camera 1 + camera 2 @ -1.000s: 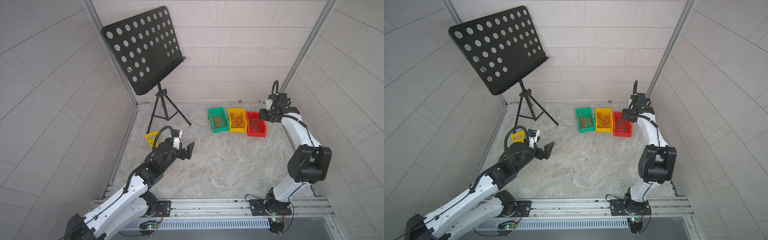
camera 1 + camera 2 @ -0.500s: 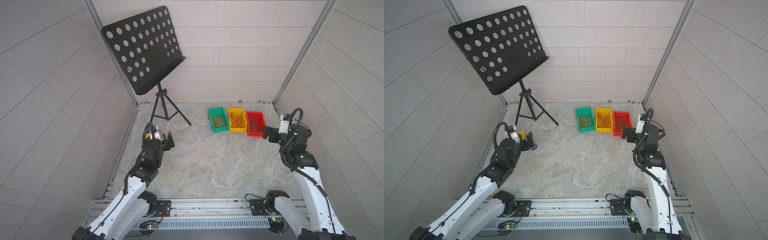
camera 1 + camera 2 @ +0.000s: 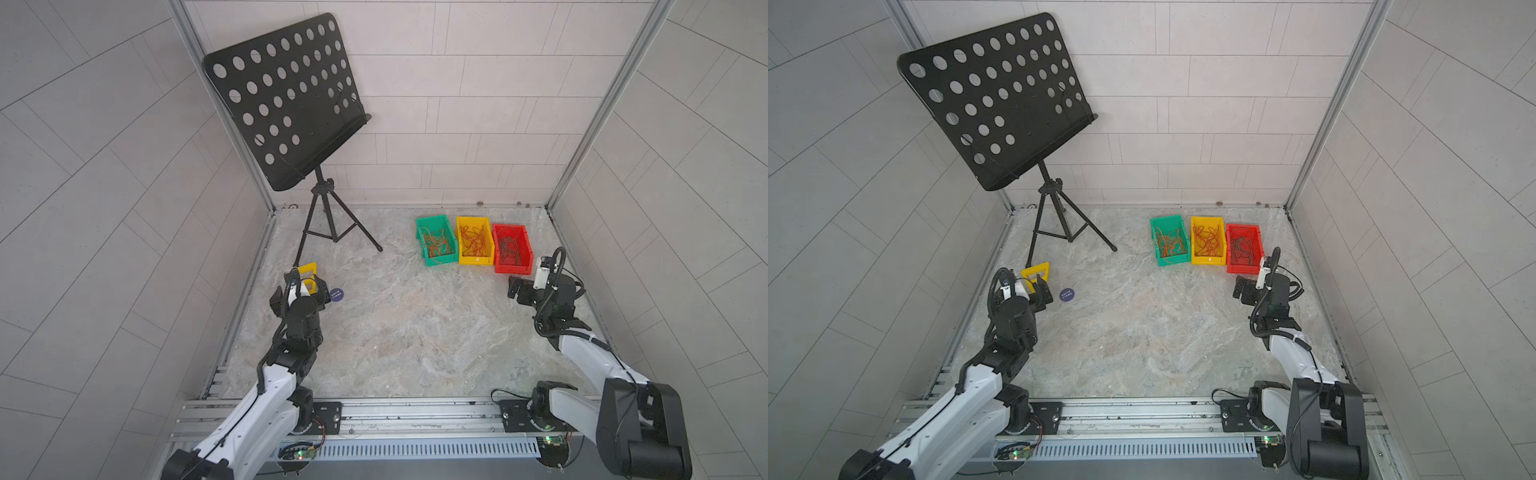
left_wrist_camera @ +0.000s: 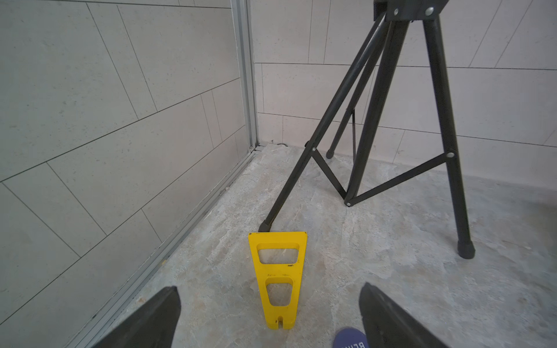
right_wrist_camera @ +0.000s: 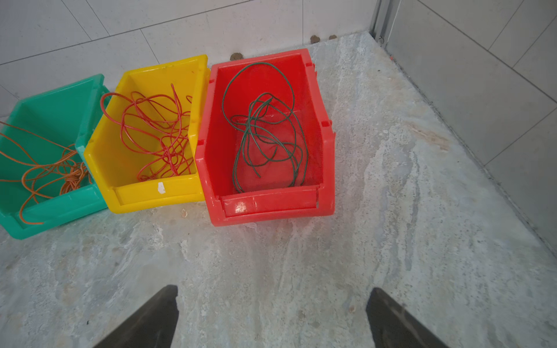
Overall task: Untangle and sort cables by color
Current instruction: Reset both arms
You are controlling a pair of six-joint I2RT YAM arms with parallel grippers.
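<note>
Two claws stand wide open over the marbled tabletop (image 3: 415, 332), and neither holds anything. At the left side, the left claw (image 4: 269, 287) points low toward a flat yellow wedge-shaped plate (image 4: 278, 280). The plate's wide end lies right at the foot of one leg of the black music stand (image 3: 286, 104). A small blue disc (image 3: 1067, 294) lies on the tabletop just to the right of that claw. Further right, near the back wall, three bins sit side by side in a row, and all the cables lie inside them. The green bin (image 5: 57, 90) holds the orange cables (image 5: 51, 171). The yellow bin (image 5: 156, 195) holds the red cables (image 5: 156, 129). The red bin (image 5: 271, 205) holds the dark cables (image 5: 265, 135). The right claw (image 5: 272, 289) faces the red bin from just in front, not touching it.
</note>
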